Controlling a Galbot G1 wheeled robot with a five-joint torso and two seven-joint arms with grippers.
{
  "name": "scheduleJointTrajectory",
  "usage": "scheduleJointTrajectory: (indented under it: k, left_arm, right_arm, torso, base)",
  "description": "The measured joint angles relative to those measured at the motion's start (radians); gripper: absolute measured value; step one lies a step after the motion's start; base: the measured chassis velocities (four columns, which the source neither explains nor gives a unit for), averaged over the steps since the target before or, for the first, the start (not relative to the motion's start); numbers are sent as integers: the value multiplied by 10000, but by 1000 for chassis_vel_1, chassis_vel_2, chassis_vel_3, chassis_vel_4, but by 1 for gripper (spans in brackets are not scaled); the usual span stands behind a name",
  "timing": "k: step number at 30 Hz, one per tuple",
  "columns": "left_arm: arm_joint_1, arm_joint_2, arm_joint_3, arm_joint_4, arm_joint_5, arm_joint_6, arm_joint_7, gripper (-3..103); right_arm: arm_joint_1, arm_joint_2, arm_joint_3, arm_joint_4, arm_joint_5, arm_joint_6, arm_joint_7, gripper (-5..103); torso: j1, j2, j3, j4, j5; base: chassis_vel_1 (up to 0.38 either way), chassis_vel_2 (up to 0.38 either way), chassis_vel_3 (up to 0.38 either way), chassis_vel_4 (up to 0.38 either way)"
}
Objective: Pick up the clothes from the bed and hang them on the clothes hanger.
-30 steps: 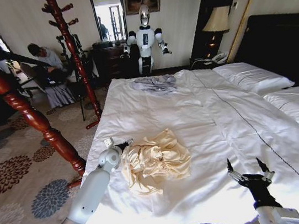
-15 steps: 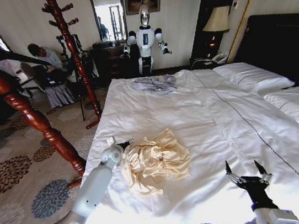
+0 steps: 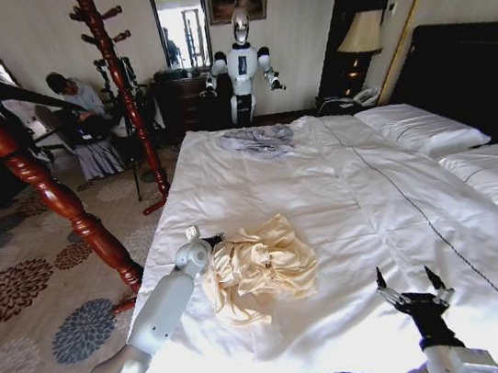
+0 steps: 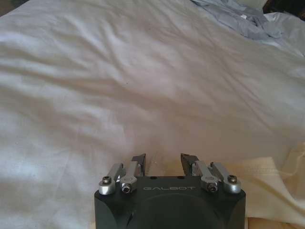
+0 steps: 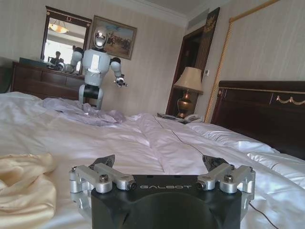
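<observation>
Cream clothes [image 3: 261, 268] crumpled centre-frame on bed [image 3: 357, 227], left gripper [image 3: 212, 240] at their left edge, fingers parted, right gripper [image 3: 413, 282] lower right, released

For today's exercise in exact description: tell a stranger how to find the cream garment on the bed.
Start at the big white bed with the dark headboard. Near its foot edge, beside the left gripper, lies the crumpled cream garment. Unlike the grey garment at the far end, it is pale yellow and closest to the robot.
</observation>
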Motion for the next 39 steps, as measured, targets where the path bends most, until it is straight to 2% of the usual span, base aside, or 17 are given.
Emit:
scheduleJointTrajectory:
  k: [3,7,14,17,20,22,29,35,39]
  left_arm:
    - [0,-5,42,5,12,102,-58,40]
    - [-1,-47,59,64,18,152,-66,39]
    - [-71,-116,-24,281,71,4,-42,33]
    - [-82,-116,-33,282,73,-55,-25,17]
    - [-82,-106,-28,268,74,-61,-15,11]
    - [-78,-89,-20,214,74,-60,-14,3]
    - [35,-45,4,-89,86,-62,-18,2]
    - [292,196,-102,-579,298,-313,11,2]
    - [919,588,-453,-1302,789,-643,115,2]
  right_arm:
    - [14,-35,46,0,45,-36,13,100]
    - [18,-43,81,0,63,-54,14,100]
    - [22,-18,83,0,67,-54,26,100]
    - [48,-24,81,-23,71,-60,44,100]
    - [62,-24,73,-33,75,-68,59,100]
    - [67,-24,73,-33,77,-73,67,100]
    - [88,-52,128,-27,131,-88,91,100]
    - [189,-90,134,-56,207,-141,165,100]
    - [205,-200,228,-59,374,-180,205,100]
  torso:
    - [0,0,0,0,0]
    - [0,1,0,-1,0]
    - [0,0,0,0,-1]
    - [0,0,0,0,-1]
    - [0,0,0,0,-1]
    - [0,0,0,0,-1]
    - [0,0,0,0,-1]
    - [0,0,0,-1,-1]
    - [0,0,0,-1,-1]
  base:
    - [0,0,0,0]
    - [0,0,0,0]
    - [0,0,0,0]
    - [0,0,0,0]
    - [0,0,0,0]
    - [0,0,0,0]
    - [0,0,0,0]
    - [0,0,0,0]
    - [0,0,0,0]
